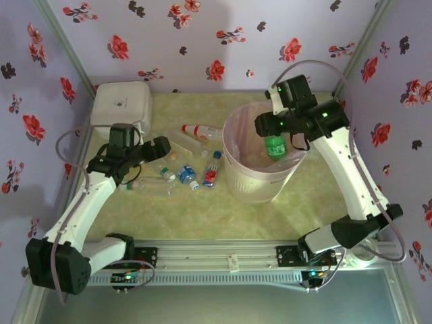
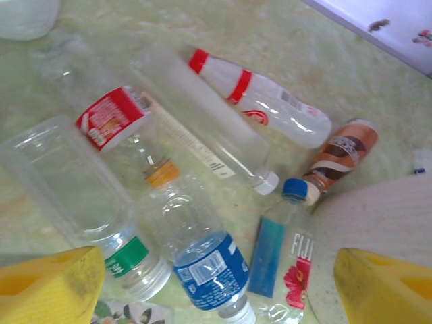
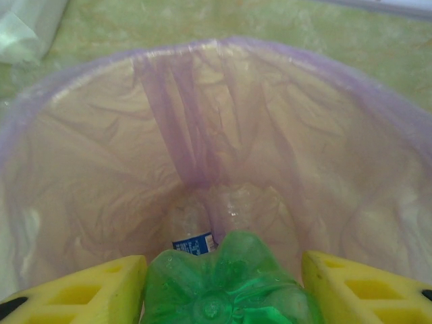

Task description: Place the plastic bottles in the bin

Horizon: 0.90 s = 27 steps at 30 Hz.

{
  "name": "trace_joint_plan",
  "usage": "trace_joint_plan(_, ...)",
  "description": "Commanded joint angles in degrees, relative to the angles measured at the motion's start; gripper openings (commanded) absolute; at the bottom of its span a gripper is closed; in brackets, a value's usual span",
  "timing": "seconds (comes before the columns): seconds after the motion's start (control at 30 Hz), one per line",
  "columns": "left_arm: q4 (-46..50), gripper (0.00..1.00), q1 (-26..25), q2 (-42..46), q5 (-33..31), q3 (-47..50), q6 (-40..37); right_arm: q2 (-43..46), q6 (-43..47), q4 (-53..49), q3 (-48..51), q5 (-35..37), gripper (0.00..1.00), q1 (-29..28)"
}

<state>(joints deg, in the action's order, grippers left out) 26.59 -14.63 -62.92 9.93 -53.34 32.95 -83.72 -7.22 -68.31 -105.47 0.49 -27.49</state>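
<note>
One white bin [image 1: 253, 185] with pink liner [image 3: 216, 50] sits right of centre on the table [image 1: 202, 216]. Right gripper [image 1: 273, 137] is over its mouth, clamped on the green bottle [image 3: 229, 287]; a clear bottle [image 3: 192, 243] lies at the bottom. Left gripper [image 2: 216, 290] has jaws wide, nothing held, above the loose bottles [image 2: 202, 175] left of the bin. Best to release green only when centred inside the rim, and to straddle the blue-label bottle [image 2: 206, 263] across its body.

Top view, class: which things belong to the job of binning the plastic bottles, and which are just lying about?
Belongs to the job: green bottle, held over the bin; loose bottles lying on the table.
Just lying about: white lidded box; floral walls.
</note>
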Motion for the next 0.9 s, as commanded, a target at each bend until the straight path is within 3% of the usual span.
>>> trace_joint_plan(0.0,2.6,0.85,1.1,1.3,-4.8,1.6,5.5,-1.7,1.7,-2.0,1.9,0.9,0.52,-0.7)
trace_joint_plan(0.87,2.9,0.84,3.2,2.5,-6.8,3.4,9.1,-7.5,0.5,14.1,22.8,1.2,0.51,-2.0)
